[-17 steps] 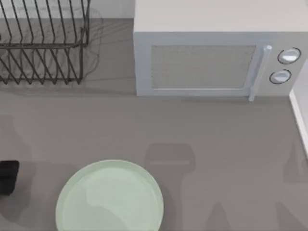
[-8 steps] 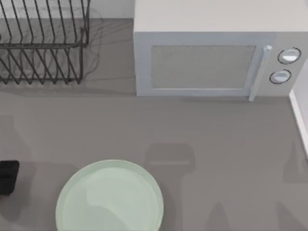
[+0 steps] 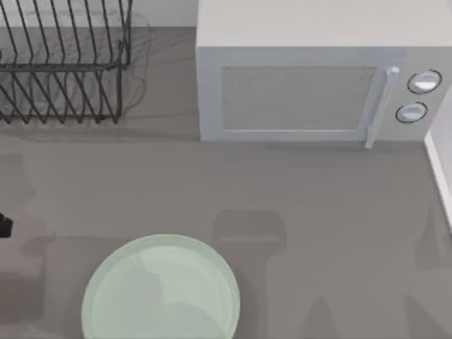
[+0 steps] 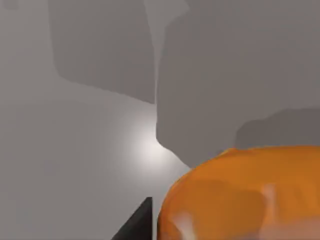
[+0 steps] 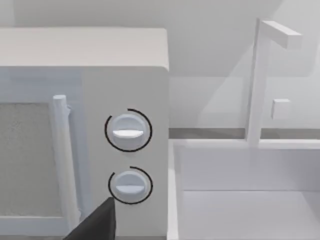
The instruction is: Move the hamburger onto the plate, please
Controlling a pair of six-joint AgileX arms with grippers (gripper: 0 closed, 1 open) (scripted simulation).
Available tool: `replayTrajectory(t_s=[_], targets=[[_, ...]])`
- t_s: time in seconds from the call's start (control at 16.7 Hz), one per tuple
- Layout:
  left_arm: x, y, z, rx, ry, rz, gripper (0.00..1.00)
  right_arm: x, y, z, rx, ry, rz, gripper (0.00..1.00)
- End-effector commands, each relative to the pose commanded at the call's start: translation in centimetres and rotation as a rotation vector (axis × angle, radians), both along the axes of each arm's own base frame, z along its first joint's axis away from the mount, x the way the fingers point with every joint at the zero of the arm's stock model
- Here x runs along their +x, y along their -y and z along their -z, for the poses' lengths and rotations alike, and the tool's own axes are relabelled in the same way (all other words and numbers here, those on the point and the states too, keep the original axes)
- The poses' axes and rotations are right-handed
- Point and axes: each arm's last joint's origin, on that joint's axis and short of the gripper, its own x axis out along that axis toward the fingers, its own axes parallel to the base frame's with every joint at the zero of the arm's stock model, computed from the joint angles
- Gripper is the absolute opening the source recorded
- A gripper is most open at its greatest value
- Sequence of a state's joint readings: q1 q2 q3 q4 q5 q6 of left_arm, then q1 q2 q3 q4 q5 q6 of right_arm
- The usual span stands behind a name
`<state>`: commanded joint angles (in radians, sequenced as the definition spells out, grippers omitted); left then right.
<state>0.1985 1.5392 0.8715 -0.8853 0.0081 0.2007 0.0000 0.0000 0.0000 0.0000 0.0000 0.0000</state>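
Now | hamburger (image 4: 245,192) right at left jaws | grip: cannot tell | plate (image 3: 161,289) bare

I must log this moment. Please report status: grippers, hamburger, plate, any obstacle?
Left gripper at table's left edge, hamburger close under its wrist camera. Right arm parked facing microwave. Plate bare, near front. No obstacle seen near plate.

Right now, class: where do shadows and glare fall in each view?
Top view: soft arm-shaped shadows on the table, sheen on the plate. Left wrist view: a bright glare patch on the table beside broad shadows, highlights on the hamburger. Right wrist view: evenly lit microwave, faint shadows.
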Motion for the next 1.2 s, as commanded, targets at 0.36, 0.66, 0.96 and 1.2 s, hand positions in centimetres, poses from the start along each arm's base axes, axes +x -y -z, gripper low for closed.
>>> replayTrajectory(t_s=[0.36, 0.66, 0.96, 1.2], targets=[[-0.6, 0.1, -5.3, 0.004, 0.017, -0.003, 0.0, 0.0, 0.0, 0.0, 0.0, 0.0, 0.0, 1.0], [-0.6, 0.1, -5.2, 0.003, 0.012, -0.003, 0.0, 0.0, 0.0, 0.0, 0.0, 0.0, 0.0, 1.0], [1.3, 4.0, -4.9, -0.011, -0.022, -0.002, 0.0, 0.0, 0.0, 0.0, 0.0, 0.0, 0.0, 1.0], [1.9, 12.0, -4.1, -0.013, -0.068, 0.007, 0.0, 0.0, 0.0, 0.0, 0.0, 0.0, 0.0, 1.0]])
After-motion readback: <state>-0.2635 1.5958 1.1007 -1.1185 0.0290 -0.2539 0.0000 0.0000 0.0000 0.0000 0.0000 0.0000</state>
